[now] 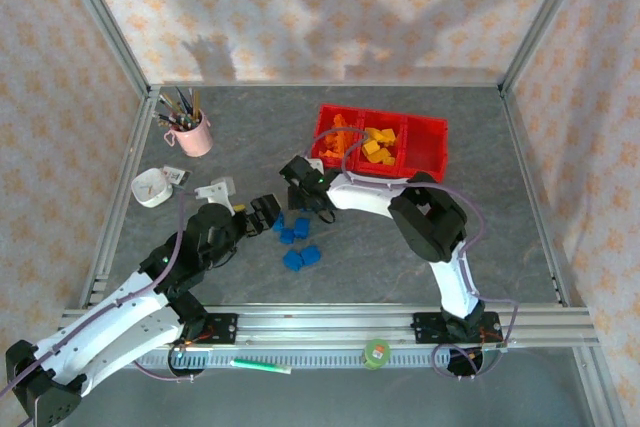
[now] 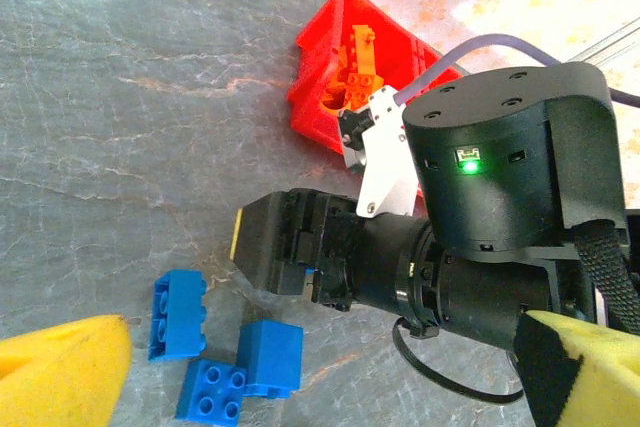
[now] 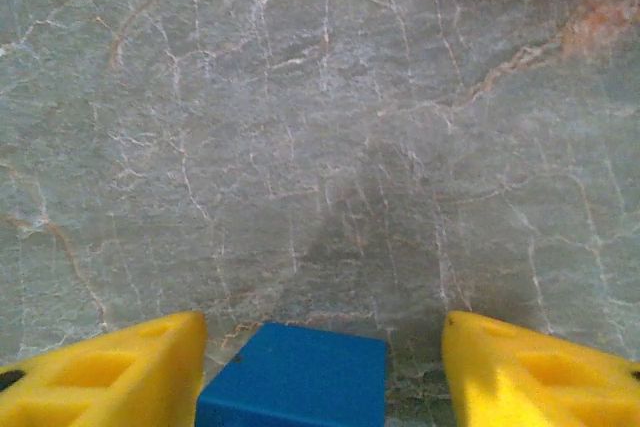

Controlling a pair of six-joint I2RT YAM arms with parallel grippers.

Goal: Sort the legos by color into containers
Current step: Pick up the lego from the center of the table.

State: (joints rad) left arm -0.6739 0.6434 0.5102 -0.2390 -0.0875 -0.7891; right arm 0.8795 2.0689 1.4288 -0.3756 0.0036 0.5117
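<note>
Just in front of the red containers [image 1: 434, 142], the right gripper [image 3: 322, 332] has its jaws spread around a blue lego [image 3: 295, 382] on the surface [image 3: 320, 97], not pinching it. Left gripper [image 2: 320, 342]: jaws wide apart.

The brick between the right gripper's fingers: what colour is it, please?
Blue brick, best in right wrist view.

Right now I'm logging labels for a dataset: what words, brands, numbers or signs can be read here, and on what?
No text can be read anywhere.
Small white round object: faint marks, too small to read.
Card beside it: dark marks, blurred.
Green disc on the front rail: no legible print.
Blue bricks: no readable brand on the studs.
</note>
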